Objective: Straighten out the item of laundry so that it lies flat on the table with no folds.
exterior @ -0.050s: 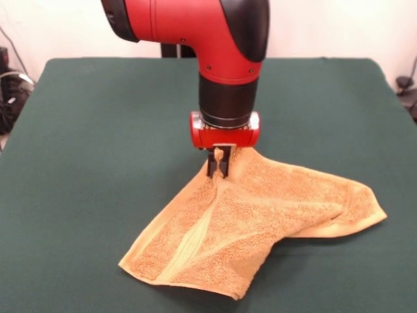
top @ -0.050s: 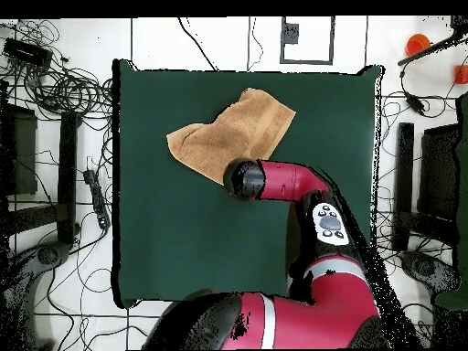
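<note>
Claw (exterior @ -0.050s: 218,166) closed on one raised point of the towel (exterior @ -0.050s: 260,218).

In the front view we see the claw pointing straight down, its black fingers (exterior @ -0.050s: 212,164) pinching a peak of the golden-orange towel lifted just off the green desk (exterior @ -0.050s: 98,130). The rest of the cloth drapes down and outward from that peak, directly below and toward the camera, with a paler band (exterior @ -0.050s: 192,241) running along a crease. In the overhead view we find the towel (top @ -0.050s: 233,137) partly under the arm's end.
</note>
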